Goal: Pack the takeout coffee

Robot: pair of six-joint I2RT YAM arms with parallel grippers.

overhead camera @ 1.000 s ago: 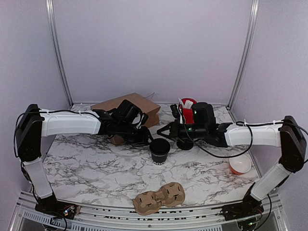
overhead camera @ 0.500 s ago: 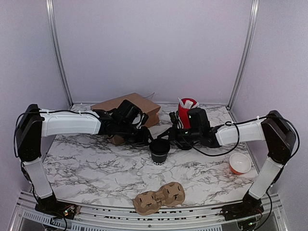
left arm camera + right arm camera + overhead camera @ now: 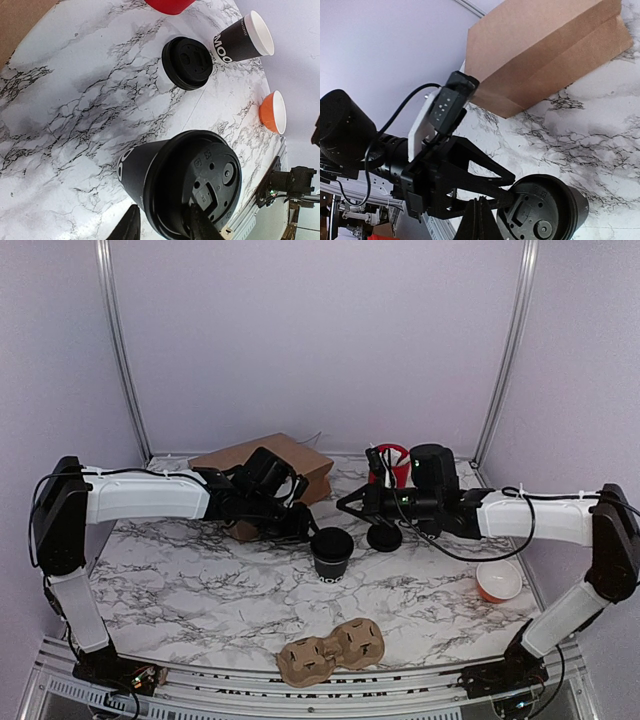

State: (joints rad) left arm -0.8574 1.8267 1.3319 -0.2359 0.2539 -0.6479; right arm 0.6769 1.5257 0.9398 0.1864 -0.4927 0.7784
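Left hand (image 3: 308,528) grips the upright takeout coffee (image 3: 332,550), centre of the surface (image 3: 200,580); right hand (image 3: 343,508), closed, hovers just beyond it.

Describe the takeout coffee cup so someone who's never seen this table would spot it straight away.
On the marble table, find the brown paper bag at the back; just in front of its right corner stands the takeout coffee, a small black cup in the left pincer. Unlike the twin cup with a bare white rim, it wears a black lid; a spare lid lies loose nearby.
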